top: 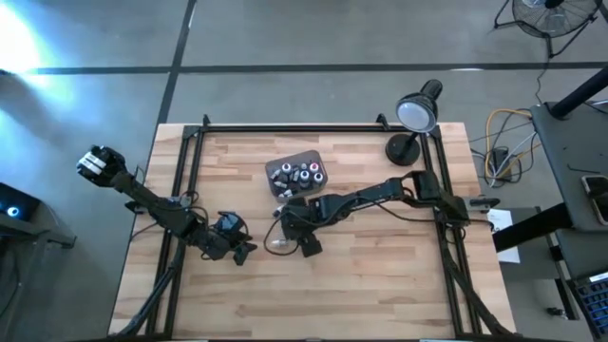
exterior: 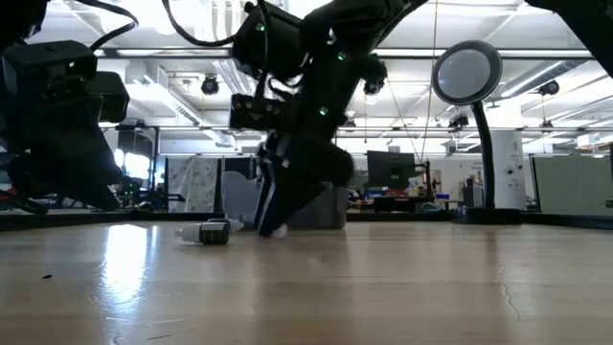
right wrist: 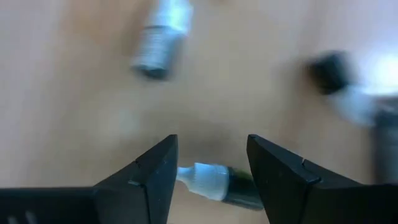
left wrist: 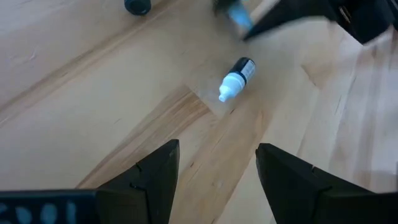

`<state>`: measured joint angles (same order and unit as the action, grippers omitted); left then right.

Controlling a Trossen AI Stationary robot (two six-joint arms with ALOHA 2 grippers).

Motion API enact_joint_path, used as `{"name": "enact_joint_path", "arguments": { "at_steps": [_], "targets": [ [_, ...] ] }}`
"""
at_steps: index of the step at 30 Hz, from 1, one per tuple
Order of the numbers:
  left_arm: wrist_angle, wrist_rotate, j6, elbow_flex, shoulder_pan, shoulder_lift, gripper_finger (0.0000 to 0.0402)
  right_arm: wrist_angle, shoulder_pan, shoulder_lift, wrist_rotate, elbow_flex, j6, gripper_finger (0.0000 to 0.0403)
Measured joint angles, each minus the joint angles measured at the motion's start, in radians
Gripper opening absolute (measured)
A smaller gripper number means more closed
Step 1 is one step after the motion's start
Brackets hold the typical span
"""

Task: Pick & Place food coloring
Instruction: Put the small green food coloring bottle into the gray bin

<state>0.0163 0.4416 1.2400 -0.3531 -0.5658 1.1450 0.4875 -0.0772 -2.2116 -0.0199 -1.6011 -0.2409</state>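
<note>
- Spanning most of the overhead view, a pale wooden table (top: pixel 380 285) carries a black frame, two dark arms and a desk lamp (top: pixel 414 119) at its far right corner.
- The right arm reaches toward the table's middle; the right gripper (right wrist: pixel 211 158) hangs low over the wood with its fingers spread on either side of a small bottle (right wrist: pixel 214 182) lying flat, white tip and dark body, not yet pinched.
- The left gripper (left wrist: pixel 217 171) waits near the left side, fingers spread and empty, facing another fallen bottle (left wrist: pixel 236 78).
- A grey tub (top: pixel 296 173) behind the right gripper holds more little bottles.
</note>
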Motion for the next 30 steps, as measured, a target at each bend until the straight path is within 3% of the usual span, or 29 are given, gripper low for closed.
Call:
{"name": "enact_joint_path", "arguments": {
  "at_steps": [4, 8, 14, 21, 25, 30],
  "targets": [
    [0.000, 0.001, 0.000, 0.000, 0.000, 0.000, 0.0193, 0.033, 0.000, 0.056, -0.122, -0.039, 0.100, 0.0185],
    [0.001, 0.013, 0.002, 0.000, 0.000, 0.000, 0.0193, 0.102, -0.004, 0.129, -0.152, -0.037, 0.352, 0.0185],
    [0.002, 0.031, -0.009, 0.000, 0.001, 0.000, 0.0193, 0.165, -0.043, 0.222, -0.179, 0.083, 0.713, 0.0185],
    [0.003, 0.027, -0.049, 0.000, 0.001, 0.000, 0.0193, 0.100, -0.109, 0.287, -0.259, 0.230, 1.071, 0.0185],
    [0.005, 0.027, -0.082, 0.000, 0.001, 0.000, 0.0193, 0.062, -0.112, 0.270, -0.267, 0.233, 1.188, 0.0185],
    [0.008, 0.027, -0.086, 0.000, 0.001, 0.000, 0.0193, 0.039, -0.111, 0.224, -0.267, 0.208, 1.215, 0.0185]
  ]
}}
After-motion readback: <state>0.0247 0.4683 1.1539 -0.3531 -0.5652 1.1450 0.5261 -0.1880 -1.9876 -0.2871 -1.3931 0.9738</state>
